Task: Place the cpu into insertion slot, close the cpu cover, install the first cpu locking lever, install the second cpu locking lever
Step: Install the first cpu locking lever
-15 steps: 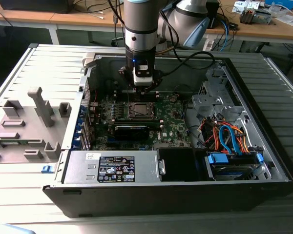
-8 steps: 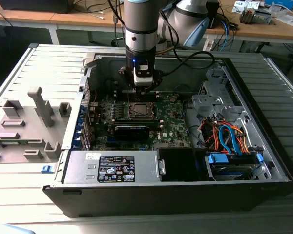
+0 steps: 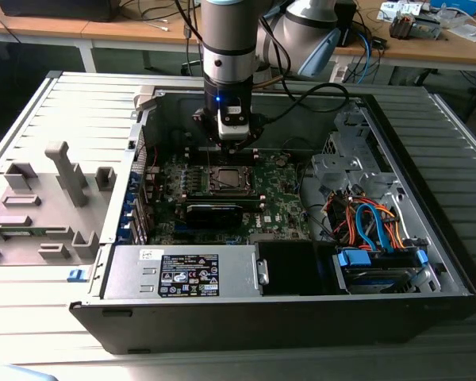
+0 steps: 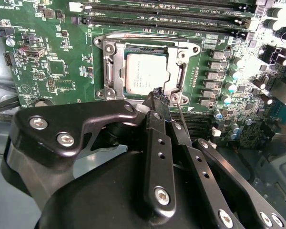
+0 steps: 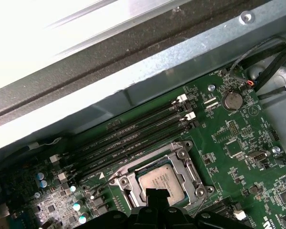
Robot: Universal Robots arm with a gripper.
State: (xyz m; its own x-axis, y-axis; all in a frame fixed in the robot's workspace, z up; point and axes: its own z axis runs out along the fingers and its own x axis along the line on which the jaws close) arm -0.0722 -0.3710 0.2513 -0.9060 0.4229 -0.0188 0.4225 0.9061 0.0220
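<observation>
The cpu (image 4: 147, 78) lies flat in the insertion slot (image 5: 182, 153) on the green motherboard, its silver top showing. The cpu cover (image 4: 113, 67) is folded down around it as a silver frame. My gripper (image 4: 157, 93) hangs just above the socket, shut, with its black fingertips over one edge of the cpu. A thin metal locking lever (image 4: 182, 117) slants up right beside the fingers, and I cannot tell whether they touch it. In the exterior view my gripper (image 3: 229, 141) hangs inside the open case, directly over the cpu (image 3: 226, 179). In the first wrist view the fingertips (image 5: 155, 194) overlap the cpu (image 5: 158, 181).
Long black memory slots (image 5: 133, 138) run beside the socket, next to the case wall (image 5: 181, 62). A black graphics card (image 3: 214, 213), the power supply (image 3: 182, 270) and a drive bay with orange and blue cables (image 3: 373, 226) fill the case. Grey fixtures (image 3: 40, 198) stand outside it on the exterior view's left.
</observation>
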